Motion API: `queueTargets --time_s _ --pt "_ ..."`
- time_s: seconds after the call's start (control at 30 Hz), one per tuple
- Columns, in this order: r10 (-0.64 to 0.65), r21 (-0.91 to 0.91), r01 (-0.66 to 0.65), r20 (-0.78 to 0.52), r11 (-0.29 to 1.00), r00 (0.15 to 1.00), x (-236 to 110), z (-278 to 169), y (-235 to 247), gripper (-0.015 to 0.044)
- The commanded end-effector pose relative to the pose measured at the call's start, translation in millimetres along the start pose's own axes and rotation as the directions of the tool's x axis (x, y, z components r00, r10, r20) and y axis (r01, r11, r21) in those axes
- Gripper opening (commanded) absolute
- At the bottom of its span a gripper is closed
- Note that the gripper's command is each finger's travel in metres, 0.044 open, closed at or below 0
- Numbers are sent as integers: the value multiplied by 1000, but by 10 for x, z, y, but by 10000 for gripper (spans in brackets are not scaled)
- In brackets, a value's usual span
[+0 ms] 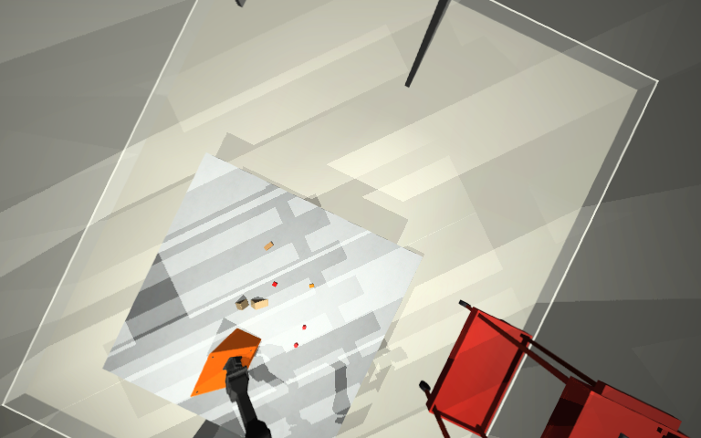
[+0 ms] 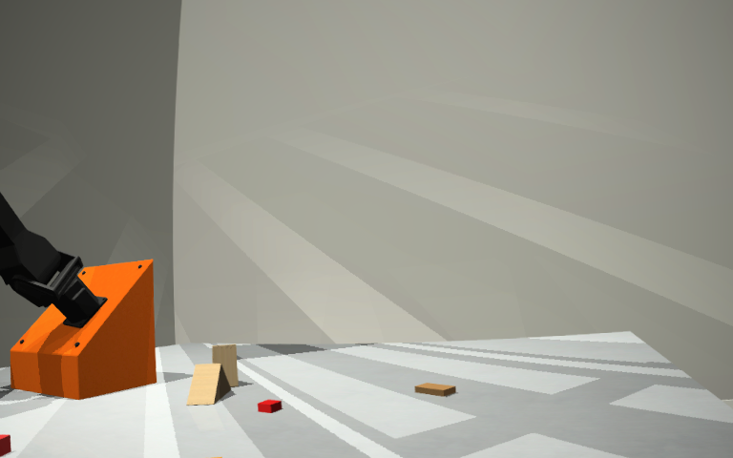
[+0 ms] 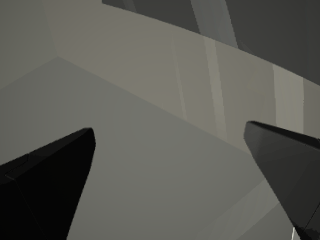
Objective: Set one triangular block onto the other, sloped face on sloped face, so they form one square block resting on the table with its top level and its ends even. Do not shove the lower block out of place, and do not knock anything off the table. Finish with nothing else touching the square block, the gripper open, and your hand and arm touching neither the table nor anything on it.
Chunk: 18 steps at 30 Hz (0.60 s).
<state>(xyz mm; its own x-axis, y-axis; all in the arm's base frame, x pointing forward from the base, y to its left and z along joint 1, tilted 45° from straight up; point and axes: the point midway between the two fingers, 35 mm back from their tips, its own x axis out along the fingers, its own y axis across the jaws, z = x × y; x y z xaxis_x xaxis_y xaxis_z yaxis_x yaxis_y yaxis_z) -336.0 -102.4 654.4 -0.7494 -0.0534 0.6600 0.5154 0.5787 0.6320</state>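
Two tan wooden triangular blocks stand close together on the table, with a narrow gap in the top view. One block (image 1: 259,304) (image 2: 203,385) shows a broad light face leaning back and a dark triangular end. The other block (image 1: 241,304) (image 2: 224,363) is behind it in the exterior view, looks taller and narrower, and shows upright faces; its lower left is hidden, and I cannot tell which face it rests on. My gripper (image 3: 171,132) is open and empty, its fingers wide apart with only plain background surfaces beyond. It is outside the top and exterior views, away from the blocks.
An orange sloped mount (image 1: 211,372) (image 2: 127,345) carries the arm (image 1: 246,402) (image 2: 31,256) close to the blocks. A flat tan block (image 1: 267,246) (image 2: 434,389), small red blocks (image 1: 274,284) (image 1: 304,327) (image 1: 295,345) (image 2: 269,406) and a small orange block (image 1: 311,286) lie around.
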Motion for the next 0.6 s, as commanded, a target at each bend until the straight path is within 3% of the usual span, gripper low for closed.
queueTargets --time_s 0.0,0.33,0.47,0.57 --pt "-3 2 3 -1 1000 1000 -1 -5 -10 374" --pt "-198 137 207 -76 969 977 -208 -492 -731 111" --pt "-291 176 315 -150 933 945 -425 -876 -1021 6" --pt "-361 195 402 -215 895 907 -644 -1194 -1223 0"
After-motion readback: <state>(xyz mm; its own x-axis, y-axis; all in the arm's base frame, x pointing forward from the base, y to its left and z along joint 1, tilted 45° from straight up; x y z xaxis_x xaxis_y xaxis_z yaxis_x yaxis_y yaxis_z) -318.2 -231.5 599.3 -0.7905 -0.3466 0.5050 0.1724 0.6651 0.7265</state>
